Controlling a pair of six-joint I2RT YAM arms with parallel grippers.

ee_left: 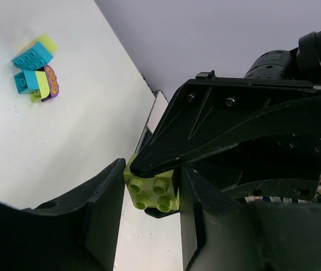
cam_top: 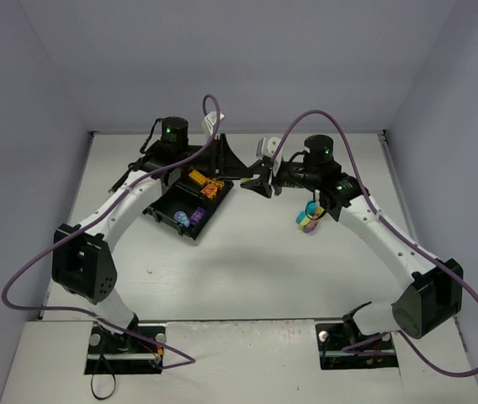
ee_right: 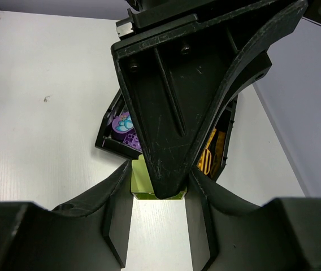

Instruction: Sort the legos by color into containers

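Pinching one green brick aloft near the tray with left gripper and right gripper both (handover, seemingly). Sorted already: orange bricks, purple bricks; small pile waiting

Lime brick clamped studs-out; teal, lime, purple bricks heaped; tray holds orange, purple.

— Any writing on your feeds?
— None I can read. The purple brick in the tray carries a printed picture, no letters or numbers.
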